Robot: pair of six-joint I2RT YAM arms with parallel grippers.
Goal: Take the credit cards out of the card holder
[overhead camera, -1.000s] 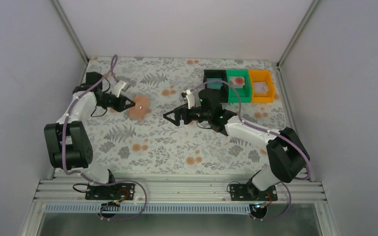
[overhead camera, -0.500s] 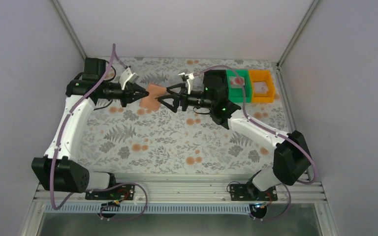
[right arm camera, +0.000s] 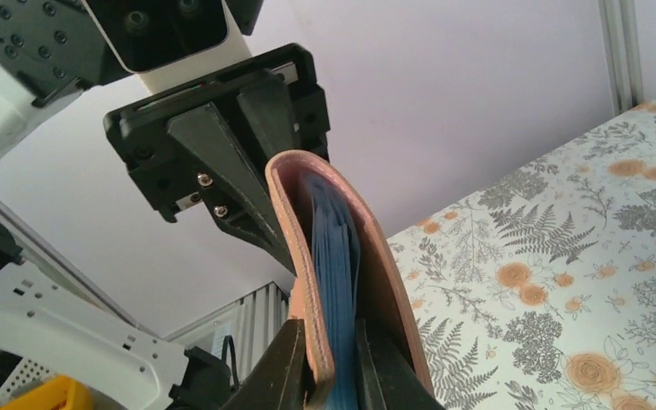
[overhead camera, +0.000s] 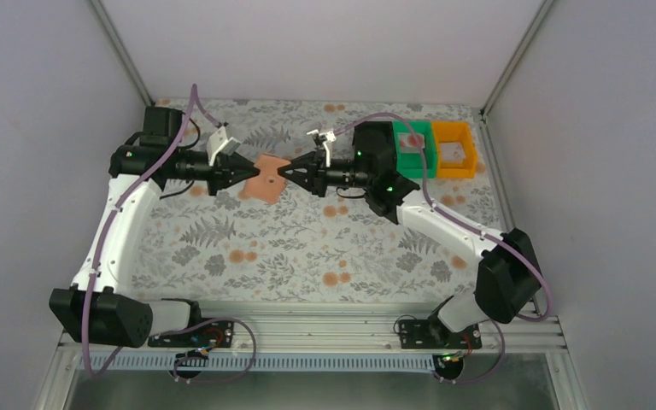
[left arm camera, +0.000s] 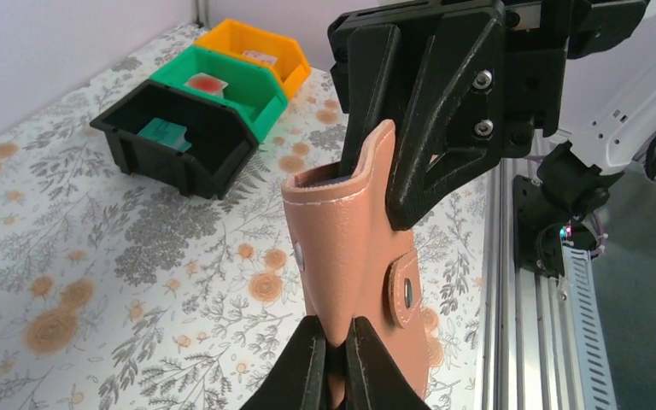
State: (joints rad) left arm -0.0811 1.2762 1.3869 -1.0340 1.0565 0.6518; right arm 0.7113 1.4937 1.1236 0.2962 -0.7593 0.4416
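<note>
The salmon-tan card holder [overhead camera: 265, 178] hangs in the air between both arms, above the table's far middle. My left gripper [overhead camera: 250, 171] is shut on its left end, pinching the leather [left arm camera: 350, 248] between its fingertips [left arm camera: 335, 354]. My right gripper [overhead camera: 284, 171] is shut on the opposite end. In the right wrist view its fingers [right arm camera: 333, 363] clamp one flap [right arm camera: 295, 231] and the blue lining [right arm camera: 337, 265], while the other flap lies outside the right finger. A teal credit card [left arm camera: 164, 131], a red-marked white one [left arm camera: 205, 82] and a whitish one [left arm camera: 258, 57] lie in the bins.
Black bin [left arm camera: 179, 166], green bin [left arm camera: 260, 98] and orange bin [left arm camera: 286, 53] stand in a row at the table's far right. In the top view the right arm covers most of the black bin. Grey walls enclose the floral table [overhead camera: 307, 256]; an aluminium rail runs along its near edge.
My left arm has lifted the card holder off the table and carried it right to mid-table. The right gripper, open a second ago, has moved in and shut on its other end.
</note>
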